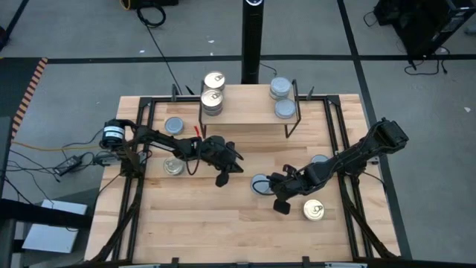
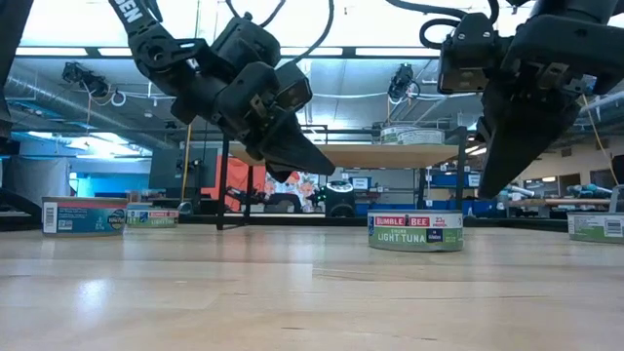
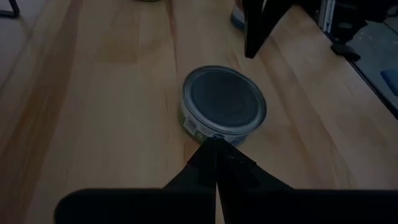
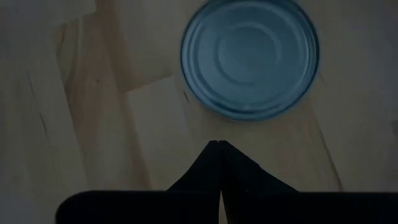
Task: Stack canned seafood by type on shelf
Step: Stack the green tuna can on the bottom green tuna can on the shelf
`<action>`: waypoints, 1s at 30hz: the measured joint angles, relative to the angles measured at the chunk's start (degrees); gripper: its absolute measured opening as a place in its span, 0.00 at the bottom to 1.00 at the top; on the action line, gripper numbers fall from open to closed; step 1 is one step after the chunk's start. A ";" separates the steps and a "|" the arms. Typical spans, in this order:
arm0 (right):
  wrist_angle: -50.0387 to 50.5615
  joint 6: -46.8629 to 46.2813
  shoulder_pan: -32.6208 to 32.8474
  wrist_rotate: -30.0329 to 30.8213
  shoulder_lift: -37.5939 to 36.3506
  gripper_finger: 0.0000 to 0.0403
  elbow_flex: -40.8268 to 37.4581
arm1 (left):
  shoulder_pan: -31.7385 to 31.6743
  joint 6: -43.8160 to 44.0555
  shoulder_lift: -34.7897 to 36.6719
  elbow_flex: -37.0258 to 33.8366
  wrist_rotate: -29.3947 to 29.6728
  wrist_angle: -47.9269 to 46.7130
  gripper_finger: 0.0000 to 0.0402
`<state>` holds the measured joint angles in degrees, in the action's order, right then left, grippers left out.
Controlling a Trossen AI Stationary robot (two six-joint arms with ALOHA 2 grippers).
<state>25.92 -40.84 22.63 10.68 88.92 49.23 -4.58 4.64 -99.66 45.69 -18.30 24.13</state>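
Tins [image 1: 173, 125] lie loose at the frame's left on the bench [image 1: 223, 231]; gold-topped and grey-topped stacks are seen on the shelf [image 1: 245, 112] at upper centre. Left jaws [image 1: 222, 179] are clenched empty at centre-left. Right jaws [image 1: 280, 206], also clenched and empty, hang just beside a grey-topped tin [image 1: 262, 184]. Unless opened before descent, that tin could be knocked away; a gold-topped tin [image 1: 313, 211] nearby could be struck.
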 joint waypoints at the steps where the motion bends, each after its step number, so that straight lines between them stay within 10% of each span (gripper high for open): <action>1: -0.18 0.00 -0.02 0.15 0.00 0.03 0.00 | 0.00 -0.08 0.00 0.00 0.02 0.14 0.01; 30: -13.15 -0.88 -0.74 0.39 0.00 0.03 -8.98 | 0.20 -2.93 0.09 2.91 0.02 -3.01 0.01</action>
<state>12.77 -41.72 21.88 11.07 88.92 40.26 -4.38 1.72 -99.57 48.60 -18.28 21.12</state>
